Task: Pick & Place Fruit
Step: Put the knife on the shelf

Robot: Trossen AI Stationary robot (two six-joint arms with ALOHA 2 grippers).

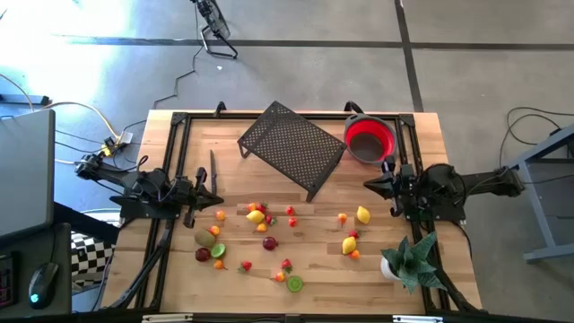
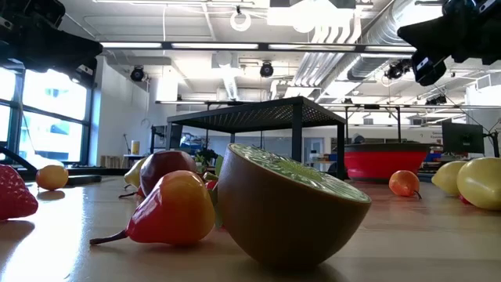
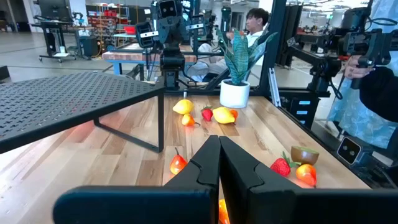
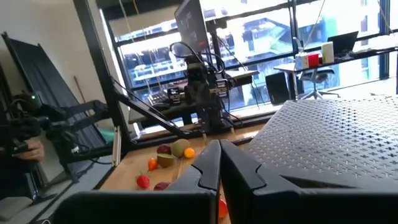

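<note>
**Ana:** On top of the table [image 1: 170, 269], what is the biggest thing, and what is it made of?

**Ben:** The top itself is pale wooden planking with a black frame along its edges. Next is the black perforated metal rack [image 1: 291, 146], a flat sheet on thin legs, set askew at the far middle. Just beside it, at the far right corner, sits the red bowl [image 1: 370, 138], round with a grey rim.

**Ana:** And the fruit?

**Ben:** The fruit [image 1: 260, 216] lies loose across the near half, smooth glossy pieces: yellow lemons, a brown kiwi, a cut kiwi half, strawberries and small orange ones. None is in the bowl. A spiky green plant [image 1: 411, 260] in a white pot stands at the near right.

**Ana:** How are the arms placed?

**Ben:** The left gripper [image 1: 215, 199] hangs at the left side, its fingers pressed together on nothing. The right gripper [image 1: 372, 184] is at the right side, just near the bowl, pinched closed and empty too.

**Ana:** Is there room to move?

**Ben:** Bare wood lies between each gripper and the scattered pieces. The middle is crowded. Some pieces lie near the front edge, and the pot crowds the near right corner.
</note>
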